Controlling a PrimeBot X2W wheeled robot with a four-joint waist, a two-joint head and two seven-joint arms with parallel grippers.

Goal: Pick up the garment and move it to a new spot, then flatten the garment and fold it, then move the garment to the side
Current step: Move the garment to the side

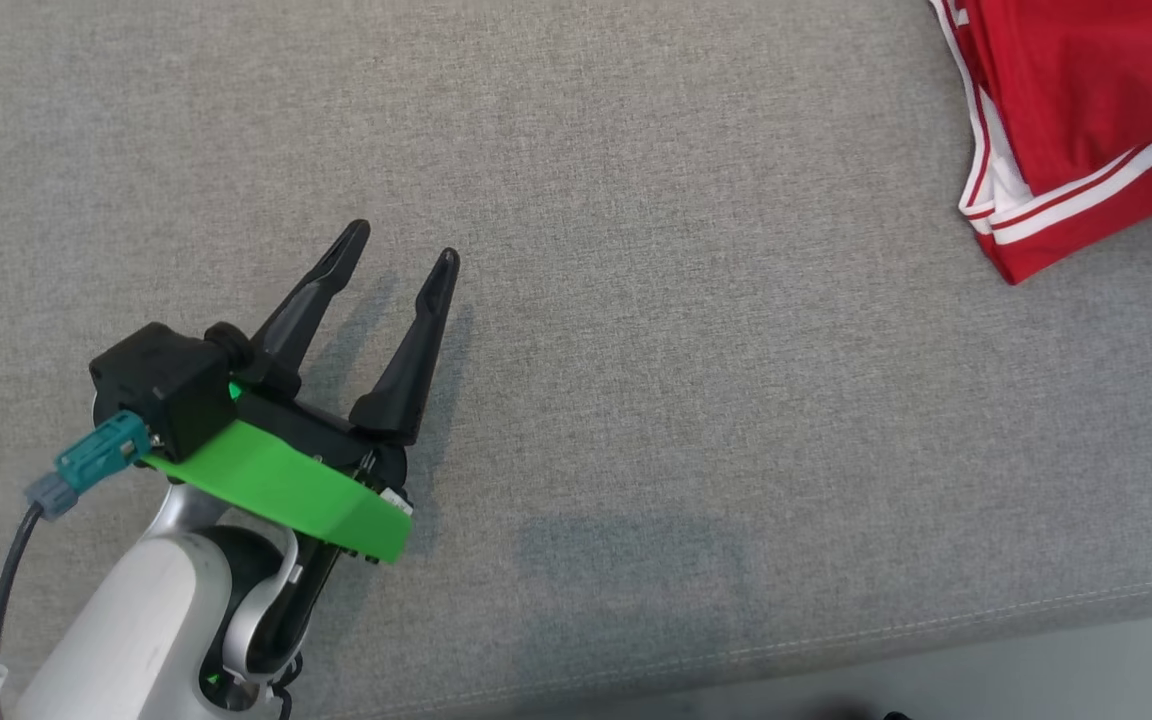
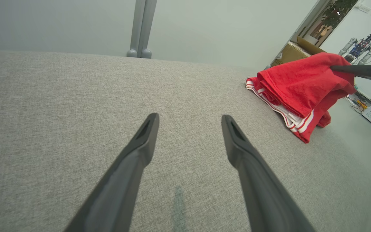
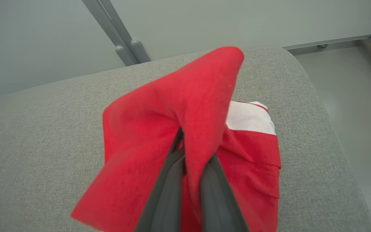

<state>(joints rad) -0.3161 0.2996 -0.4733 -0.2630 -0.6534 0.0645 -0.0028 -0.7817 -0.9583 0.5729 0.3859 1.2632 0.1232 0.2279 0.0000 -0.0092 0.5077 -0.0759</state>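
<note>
Right pincer (image 3: 189,153) is clamped on the red garment (image 1: 1086,100), upper right of the head view. Left pincer (image 1: 403,242), fingers apart, hovers well apart at lower left.

The left end effector (image 1: 404,242) hovers spread over grey upholstery (image 1: 686,350), well apart from the red garment (image 1: 1086,100).

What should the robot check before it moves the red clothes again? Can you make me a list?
1. The right gripper is shut on the red garment: ok.
2. The left gripper is open and empty: ok.
3. The red garment is lifted off the grey cushion: not ok, its lower part lies there.
4. Bare cushion for a new spot: ok, plenty near the left gripper.
5. Grip firm enough: cannot tell, cloth hides the fingertips.
</note>
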